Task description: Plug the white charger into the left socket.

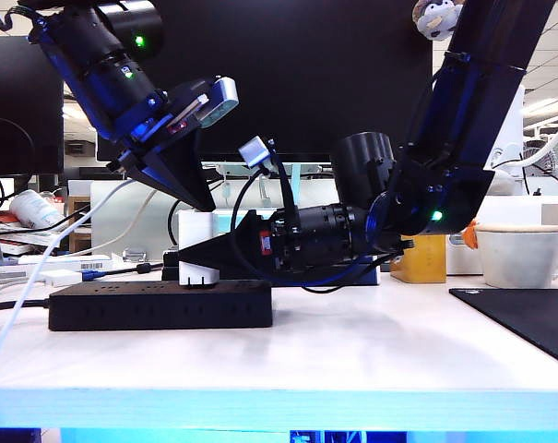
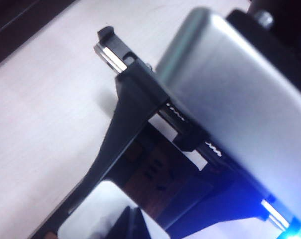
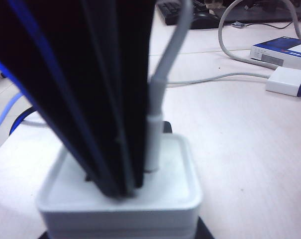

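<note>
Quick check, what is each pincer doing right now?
Left pincer: shut, holding nothing, above the power strip.
Right pincer: closed on the white charger, at the strip's top.

White charger (image 1: 201, 272), a glossy rounded-edged block with a thin white cable (image 3: 157, 119) rising from its upper face, standing upright on the black power strip (image 1: 159, 305) near that strip's right end as the exterior view shows it.
</note>
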Robot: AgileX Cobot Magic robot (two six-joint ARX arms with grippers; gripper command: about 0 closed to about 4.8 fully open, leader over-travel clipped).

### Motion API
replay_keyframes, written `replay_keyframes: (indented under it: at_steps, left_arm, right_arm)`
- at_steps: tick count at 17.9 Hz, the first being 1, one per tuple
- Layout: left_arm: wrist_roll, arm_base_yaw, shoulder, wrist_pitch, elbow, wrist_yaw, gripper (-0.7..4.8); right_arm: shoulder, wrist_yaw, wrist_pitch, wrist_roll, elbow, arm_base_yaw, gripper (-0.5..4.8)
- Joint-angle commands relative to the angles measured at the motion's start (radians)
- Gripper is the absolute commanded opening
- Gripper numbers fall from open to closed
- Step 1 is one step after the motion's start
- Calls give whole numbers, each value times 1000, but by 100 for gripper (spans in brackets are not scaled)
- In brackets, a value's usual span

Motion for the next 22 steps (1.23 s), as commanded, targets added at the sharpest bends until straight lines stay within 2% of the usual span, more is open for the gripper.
replay_keyframes:
  at_steps: [1, 4, 7, 18, 22]
  left_arm:
    - [1, -9, 24, -76, -16, -48, -6]
    - [1, -9, 24, -106, -16, -61, -6]
    - [1, -8, 24, -132, -16, -116, -6]
    - [2, -9, 43, -174, -16, -109, -6]
    - [1, -9, 41, -159, -15, -109, -6]
  right_arm:
    - [7, 47, -50, -26, -7, 0, -5]
    - [7, 48, -55, -32, -7, 0, -5]
    - [7, 48, -62, -32, -7, 0, -5]
    - [7, 92, -148, -84, -13, 0, -5]
    - [5, 92, -130, -48, -11, 0, -1]
